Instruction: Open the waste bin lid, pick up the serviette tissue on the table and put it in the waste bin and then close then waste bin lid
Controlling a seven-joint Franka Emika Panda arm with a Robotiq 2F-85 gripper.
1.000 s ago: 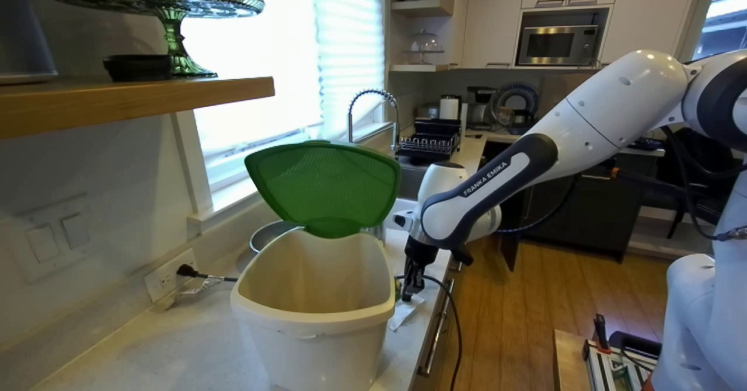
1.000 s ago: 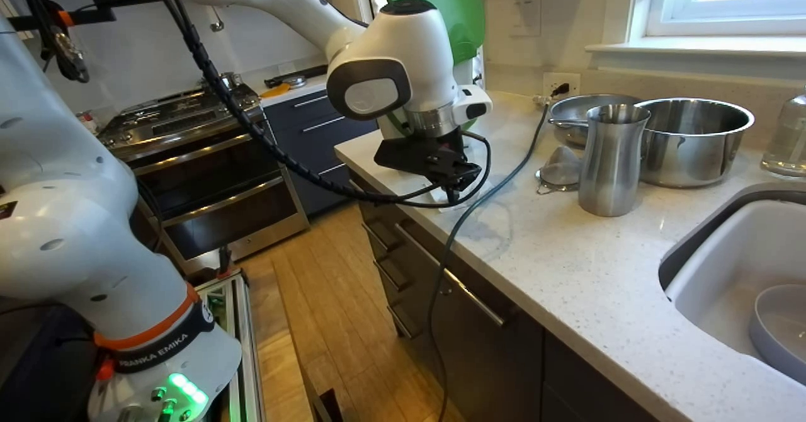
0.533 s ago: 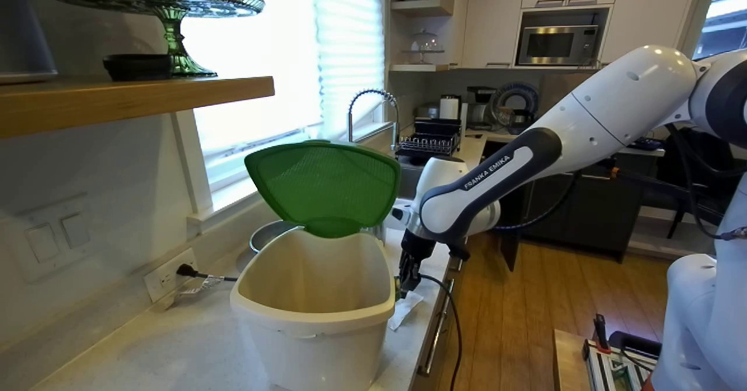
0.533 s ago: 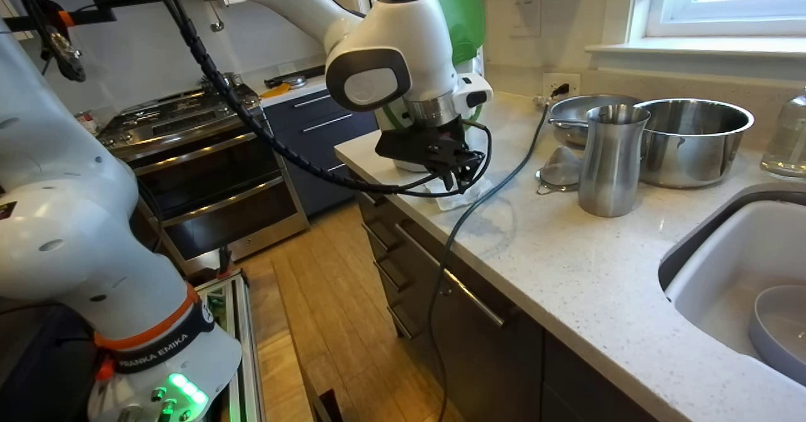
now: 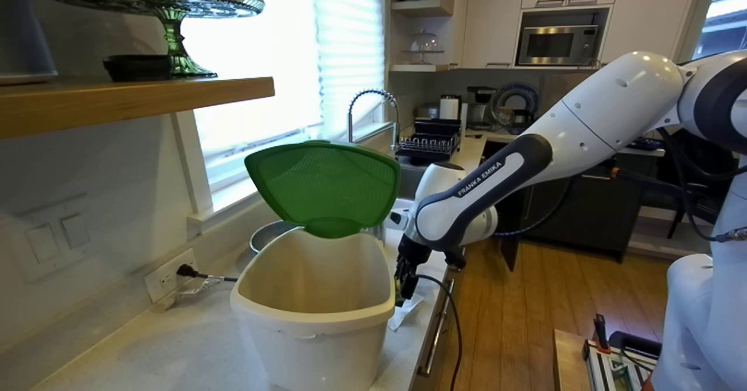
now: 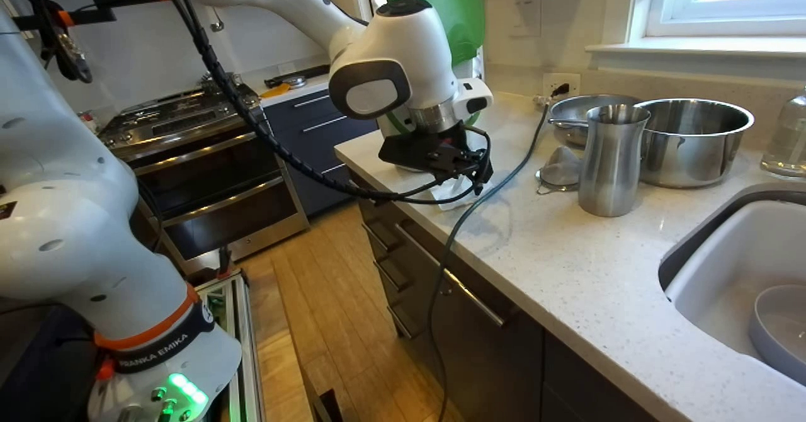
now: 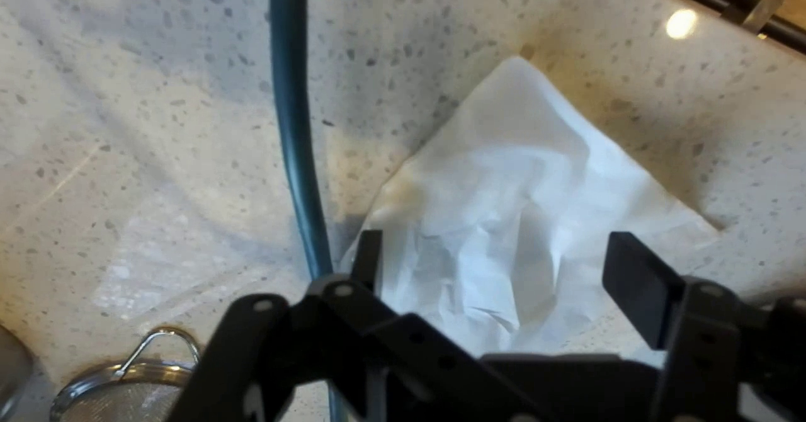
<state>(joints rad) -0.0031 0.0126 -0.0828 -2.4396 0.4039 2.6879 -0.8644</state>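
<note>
The cream-white waste bin [image 5: 318, 350] stands on the pale table [image 5: 157, 344], and its green waste bin lid [image 5: 327, 187] is raised at the back. Beside the bin, the white serviette tissue [image 7: 504, 176] lies crumpled on the countertop near the front edge. My gripper [image 7: 500, 268] is open over it, one black finger [image 7: 368, 261] near the tissue's left side and the opposite finger [image 7: 639, 286] towards its right. Nothing is gripped between them. An exterior view has the gripper [image 5: 402, 297] close to the bin's side, partly covering the tissue [image 5: 405, 314].
A teal cable [image 7: 296, 126] runs just left of the tissue. Near it are a small sieve [image 6: 560, 171], a steel jug [image 6: 611, 164], a steel pot [image 6: 689, 151] and the sink [image 6: 743, 264]. A black hose [image 6: 252, 116] hangs along the arm.
The jaws have gone from shut to wide apart. My gripper rose a little off the tissue, then came down again slightly closer to the bin. The tissue stays on the table.
</note>
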